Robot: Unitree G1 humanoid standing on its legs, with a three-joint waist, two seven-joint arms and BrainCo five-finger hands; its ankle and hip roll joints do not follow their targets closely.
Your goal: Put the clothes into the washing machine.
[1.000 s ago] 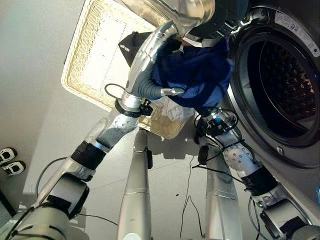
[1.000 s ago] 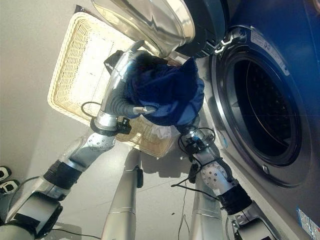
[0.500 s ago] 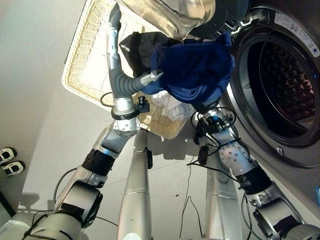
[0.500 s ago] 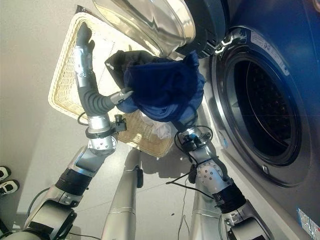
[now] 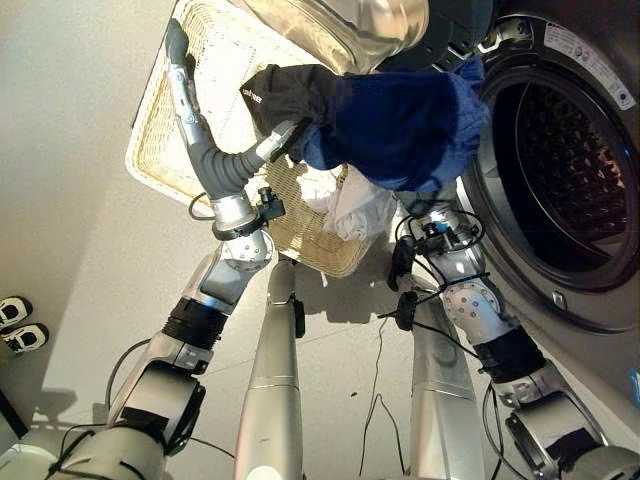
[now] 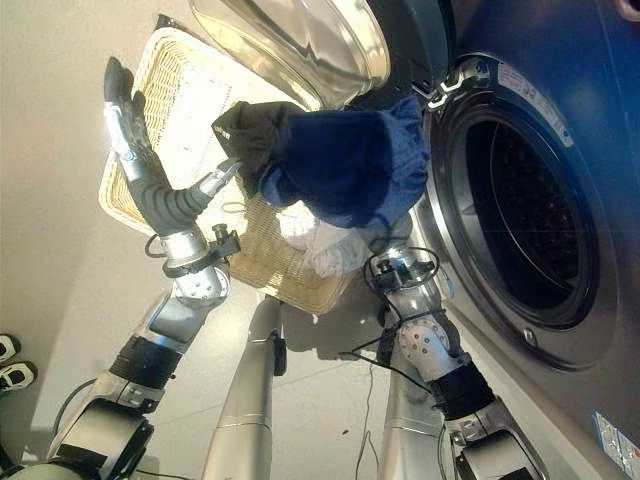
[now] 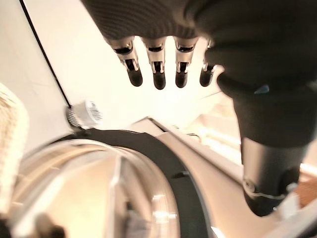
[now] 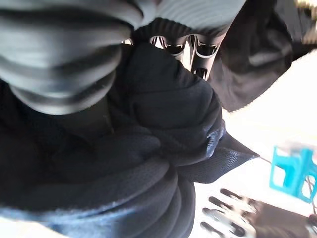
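Observation:
A bundle of dark blue cloth [image 5: 405, 125] hangs in front of the washing machine's round drum opening [image 5: 565, 170], just left of its rim. My right hand [image 8: 195, 47] is under the bundle, its fingers curled into the blue cloth [image 8: 148, 148]. A black garment [image 5: 285, 95] lies in the basket, left of the bundle. My left hand [image 5: 182, 75] stands open above the wicker basket [image 5: 150, 150], fingers [image 7: 158, 74] straight, with its thumb near the black garment. White cloth [image 5: 345, 205] lies in the basket's near corner.
The machine's glass door [image 5: 340, 25] stands open above the bundle and over the basket's far end. The basket sits on the pale floor left of the machine. A pair of shoes [image 5: 18, 320] rests at the far left edge.
My left hand has let go of the bundle and swung up and left over the basket, fingers straightening. The blue bundle has moved right, closer to the drum opening.

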